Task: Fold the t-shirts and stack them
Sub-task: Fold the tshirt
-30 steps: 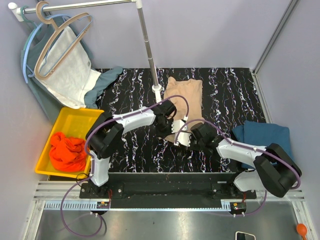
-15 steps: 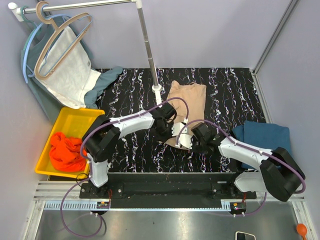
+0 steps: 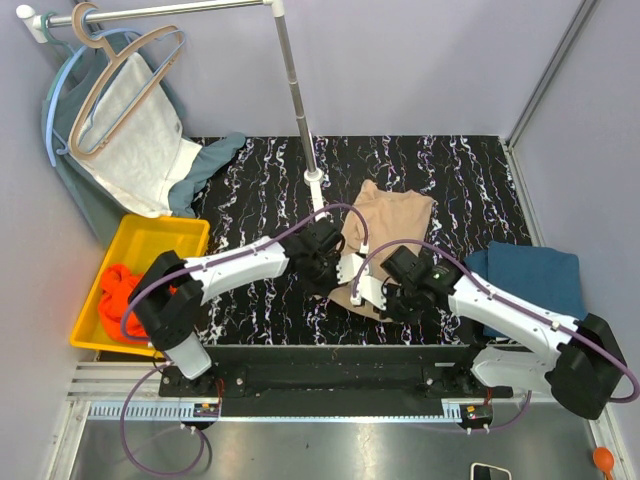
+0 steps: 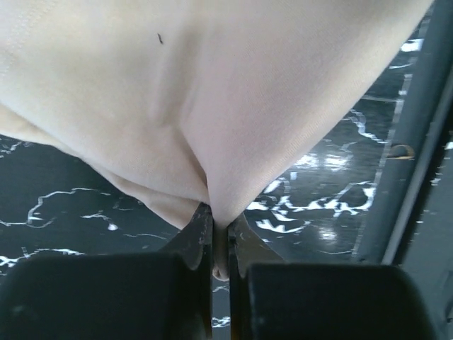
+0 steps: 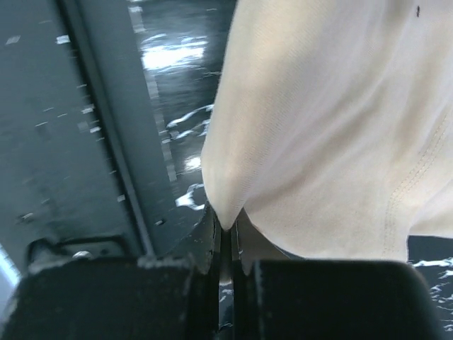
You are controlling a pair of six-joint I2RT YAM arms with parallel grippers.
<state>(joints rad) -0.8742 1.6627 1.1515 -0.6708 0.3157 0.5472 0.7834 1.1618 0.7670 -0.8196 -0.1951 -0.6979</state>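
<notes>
Top external alone shows the teal t-shirt (image 3: 530, 275).

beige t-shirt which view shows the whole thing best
The top external view: the beige t-shirt shows nearly whole on the black table, its near edge under the arms. Each wrist view shows only a part of it, pinched in the left claw and the right claw.

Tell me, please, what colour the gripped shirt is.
The shirt is beige-tan, clearest in the left wrist view.
</notes>
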